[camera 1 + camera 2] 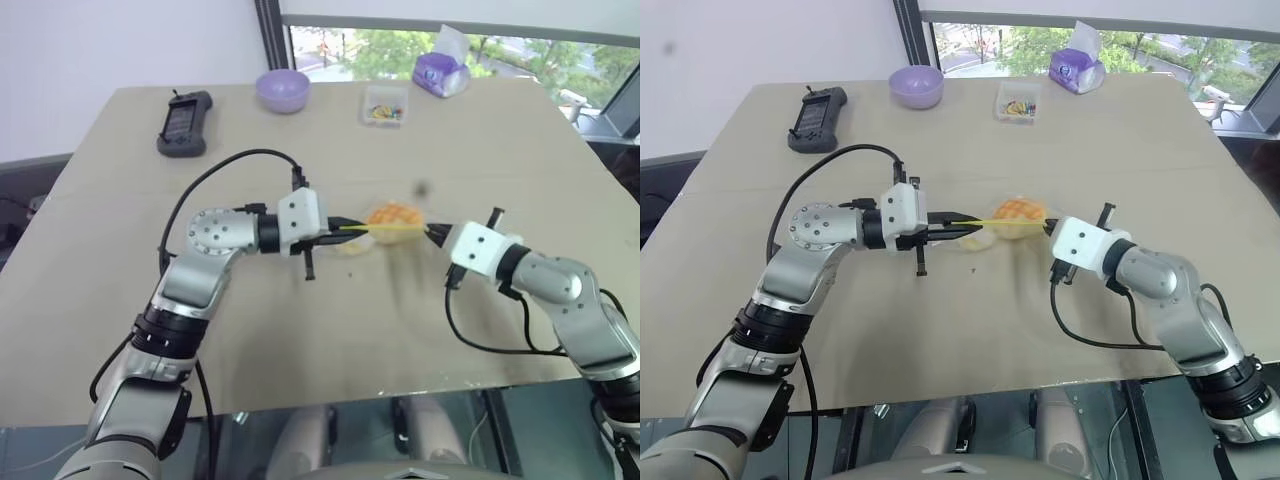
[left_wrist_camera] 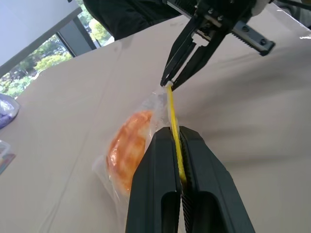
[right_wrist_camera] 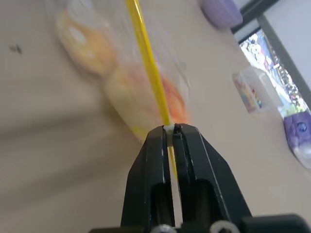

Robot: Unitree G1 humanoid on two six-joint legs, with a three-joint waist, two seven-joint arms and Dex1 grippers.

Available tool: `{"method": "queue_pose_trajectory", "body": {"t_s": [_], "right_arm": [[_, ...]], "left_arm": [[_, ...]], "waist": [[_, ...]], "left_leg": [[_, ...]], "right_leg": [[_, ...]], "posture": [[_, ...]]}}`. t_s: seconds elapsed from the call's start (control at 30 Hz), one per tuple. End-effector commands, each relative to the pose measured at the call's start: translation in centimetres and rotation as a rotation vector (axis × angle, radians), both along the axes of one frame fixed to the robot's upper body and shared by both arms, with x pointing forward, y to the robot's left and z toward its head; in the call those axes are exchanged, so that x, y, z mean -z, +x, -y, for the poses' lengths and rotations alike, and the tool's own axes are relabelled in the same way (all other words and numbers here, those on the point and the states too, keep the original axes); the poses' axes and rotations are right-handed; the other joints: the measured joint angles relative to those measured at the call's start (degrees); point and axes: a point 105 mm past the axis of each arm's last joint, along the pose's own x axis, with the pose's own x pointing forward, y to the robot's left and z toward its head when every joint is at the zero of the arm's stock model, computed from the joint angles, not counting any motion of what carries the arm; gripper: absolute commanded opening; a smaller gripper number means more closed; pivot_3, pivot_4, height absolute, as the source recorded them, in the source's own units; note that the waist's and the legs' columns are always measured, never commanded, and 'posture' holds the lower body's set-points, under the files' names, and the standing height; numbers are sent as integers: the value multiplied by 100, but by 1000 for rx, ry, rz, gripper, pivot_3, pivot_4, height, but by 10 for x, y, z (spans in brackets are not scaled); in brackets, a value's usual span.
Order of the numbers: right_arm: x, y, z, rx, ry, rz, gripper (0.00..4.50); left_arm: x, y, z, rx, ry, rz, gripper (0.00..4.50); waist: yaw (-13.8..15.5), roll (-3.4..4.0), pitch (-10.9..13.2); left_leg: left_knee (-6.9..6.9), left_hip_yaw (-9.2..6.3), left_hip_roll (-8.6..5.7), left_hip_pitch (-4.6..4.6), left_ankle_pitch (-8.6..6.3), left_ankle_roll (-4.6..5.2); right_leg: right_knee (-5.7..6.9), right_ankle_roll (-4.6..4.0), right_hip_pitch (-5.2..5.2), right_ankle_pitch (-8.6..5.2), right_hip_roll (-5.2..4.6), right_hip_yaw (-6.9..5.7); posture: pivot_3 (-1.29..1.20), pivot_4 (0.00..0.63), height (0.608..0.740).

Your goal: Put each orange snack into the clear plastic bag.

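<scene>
Clear plastic bag (image 1: 385, 226): stretched between both grippers above the table (image 1: 300, 330), middle of the head view.
Yellow strip (image 2: 174, 127): taut along the bag's mouth.
Orange snacks (image 2: 127, 151): inside the bag.
Left gripper (image 1: 346, 229): clenched on one end of the strip.
Right gripper (image 1: 432, 231): clenched on the other end.
Purple bowl (image 1: 283, 90), tissue packet (image 1: 441, 72): upper edge, far off.

Orange snacks (image 1: 1018, 212) inside taut clear plastic bag (image 2: 146, 121)
</scene>
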Motion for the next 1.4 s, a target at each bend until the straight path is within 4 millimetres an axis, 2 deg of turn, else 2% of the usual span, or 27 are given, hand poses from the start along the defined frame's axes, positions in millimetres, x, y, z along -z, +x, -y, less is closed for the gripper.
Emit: {"method": "queue_pose_trajectory", "body": {"t_s": [0.03,0.33,0.53,0.63,0.73,0.8,0.9,0.93,1.03,1.1,1.2,1.3,1.37,1.4], "right_arm": [[6,16,45,163,-41,0,24],[7,22,67,193,-81,9,24],[-6,22,76,204,-101,34,24],[-25,17,72,168,-31,32,24],[-64,4,58,60,85,18,24],[-83,-5,51,-4,130,-10,24],[-95,-9,49,-48,129,-42,24],[-96,-7,50,-46,127,-45,24],[-94,26,67,74,85,35,24],[-92,41,71,114,93,78,24],[-94,61,80,184,66,183,24],[-98,59,80,178,73,224,24],[-90,46,75,136,79,203,24],[-79,39,72,119,93,164,24]], "left_arm": [[-31,-4,-10,-19,-60,115,0],[-31,-4,-13,-54,-75,120,0],[-30,-2,-19,-80,-84,125,0],[-35,0,-28,-112,-118,107,0],[-50,3,-43,-143,-196,31,0],[-59,6,-49,-150,-237,-18,0],[-64,18,-56,-185,-266,-61,0],[-64,21,-57,-192,-270,-77,0],[-54,50,-59,-269,-239,-42,0],[-53,68,-59,-330,-234,16,0],[-66,90,-52,-407,-252,187,0],[-68,90,-43,-377,-243,271,0],[-50,79,-42,-326,-190,281,0],[-36,73,-42,-309,-156,270,0]], "waist": [[1,0,0],[2,0,0],[5,0,0],[6,0,0],[-15,2,2],[-11,2,2],[16,0,2],[20,0,1],[15,-1,2],[15,-2,2],[13,-3,3],[11,-3,0],[0,0,-2],[-6,3,-7]], "left_leg": [[0,0,0,0,0,0],[0,4,0,1,0,0],[0,4,0,1,0,0],[0,3,0,1,0,1],[0,2,4,0,-1,1],[0,0,7,2,-1,2],[2,-8,6,4,-2,4],[2,-12,6,8,-2,4],[4,-2,1,19,-4,7],[6,26,-4,13,-3,6],[6,29,-2,10,2,-2],[7,34,-6,-34,12,-20],[6,35,-5,-76,13,-21],[3,33,-2,-82,13,-22]], "right_leg": [[0,0,0,0,0,0],[0,0,0,0,0,3],[0,0,0,0,-1,3],[-1,0,0,0,-1,4],[0,0,-1,0,0,4],[2,0,0,0,0,4],[0,0,7,0,0,-4],[-4,1,15,0,-1,-9],[-6,2,24,0,-3,-4],[-13,2,23,1,-2,-3],[-8,0,16,2,-1,-3],[0,-1,-29,4,-7,1],[20,-1,-81,4,-9,9],[23,-1,-87,4,-8,9]], "posture": [[0,150,740],[0,150,740],[0,150,740],[0,150,740],[0,150,740],[0,150,740],[0,150,740],[0,150,740],[0,150,740],[0,150,740],[0,150,740],[0,150,740],[0,150,740],[0,150,740]]}}
